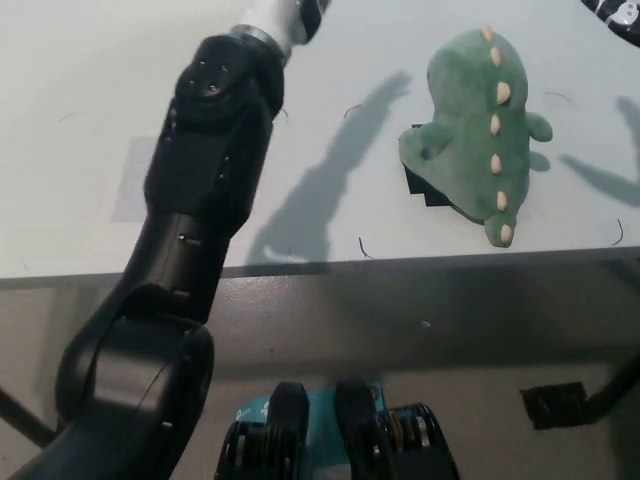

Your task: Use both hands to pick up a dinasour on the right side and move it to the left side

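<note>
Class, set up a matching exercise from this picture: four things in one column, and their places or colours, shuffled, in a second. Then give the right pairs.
Things:
1. dinosaur
2. left arm
3. right hand
4. table

Descriptions:
A. top right corner, mostly cut off
B. white surface
C. green, lying on the table's right side
D. black, reaching up over the left side

Pairs: 1-C, 2-D, 3-A, 4-B

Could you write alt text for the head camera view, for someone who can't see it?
A green plush dinosaur lies untouched on the right of a white table; the robot's left arm stretches across the table, its hand out of frame.
</note>
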